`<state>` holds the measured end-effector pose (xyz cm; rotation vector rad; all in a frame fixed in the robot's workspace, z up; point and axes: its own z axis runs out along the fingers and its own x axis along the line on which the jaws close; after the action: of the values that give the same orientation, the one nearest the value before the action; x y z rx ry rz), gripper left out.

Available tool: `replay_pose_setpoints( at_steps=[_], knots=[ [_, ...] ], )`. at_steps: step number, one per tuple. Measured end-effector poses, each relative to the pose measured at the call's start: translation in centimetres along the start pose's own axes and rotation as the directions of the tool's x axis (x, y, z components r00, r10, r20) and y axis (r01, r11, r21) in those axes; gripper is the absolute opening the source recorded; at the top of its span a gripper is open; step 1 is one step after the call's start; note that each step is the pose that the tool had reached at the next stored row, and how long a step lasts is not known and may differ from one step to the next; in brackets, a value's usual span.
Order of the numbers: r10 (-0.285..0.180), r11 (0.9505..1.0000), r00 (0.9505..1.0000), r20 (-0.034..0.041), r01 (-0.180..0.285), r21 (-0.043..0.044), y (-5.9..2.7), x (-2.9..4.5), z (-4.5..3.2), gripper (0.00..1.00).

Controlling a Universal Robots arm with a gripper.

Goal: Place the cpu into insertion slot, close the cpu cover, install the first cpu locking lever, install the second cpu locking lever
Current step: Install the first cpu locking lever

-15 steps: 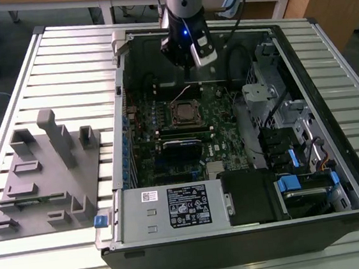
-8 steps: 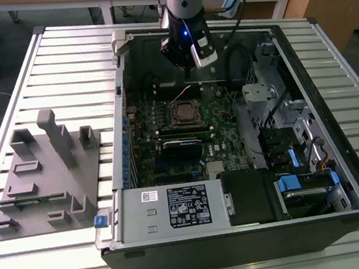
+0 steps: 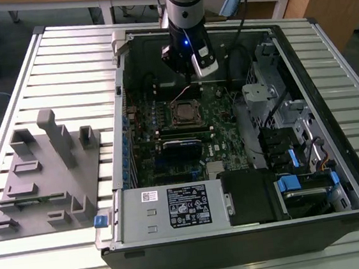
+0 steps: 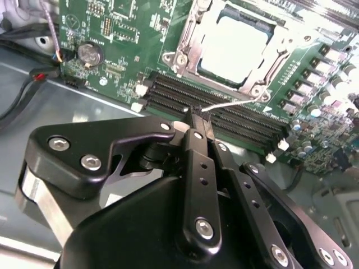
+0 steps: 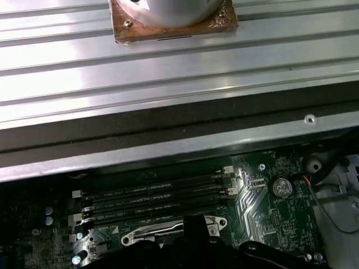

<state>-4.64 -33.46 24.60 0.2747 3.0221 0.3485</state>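
The insertion slot (image 4: 234,46) sits in the green board, and in the exterior view the slot (image 3: 184,113) lies just in front of my gripper (image 3: 191,82). A pale grey square, the cpu (image 4: 233,42), lies inside it. The silver cpu cover (image 4: 190,42) lies flat around it as a frame. A thin wire locking lever (image 4: 233,103) runs from the socket's corner out over the memory slots to my fingertips. My gripper (image 4: 194,114) hovers over those slots with its black fingers (image 4: 197,162) pressed together. I cannot tell whether the lever's end is pinched or only touching.
Long black memory slots (image 4: 224,115) lie between gripper and socket. A coin battery (image 4: 88,53) and loose cables (image 4: 33,75) sit to one side. The open case wall (image 5: 168,140) rises close by. A grey fixture block (image 3: 49,174) stands on the slatted table at the exterior view's left.
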Motion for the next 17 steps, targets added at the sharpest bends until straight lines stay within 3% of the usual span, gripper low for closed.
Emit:
replay_pose_setpoints(
  at_steps=[11, 12, 17],
  knots=[
    [0.001, 0.9999, 1.0, -0.0016, -0.001, -0.0123, -0.64, 1.51, 1.22, 0.11],
    [0.001, 0.9999, 1.0, -0.0006, -0.001, -0.0153, -0.85, 1.69, 2.02, 0.11],
    [0.001, 0.9999, 1.0, 0.0001, -0.001, -0.0153, -0.62, 1.79, 2.44, 0.11]
  ],
)
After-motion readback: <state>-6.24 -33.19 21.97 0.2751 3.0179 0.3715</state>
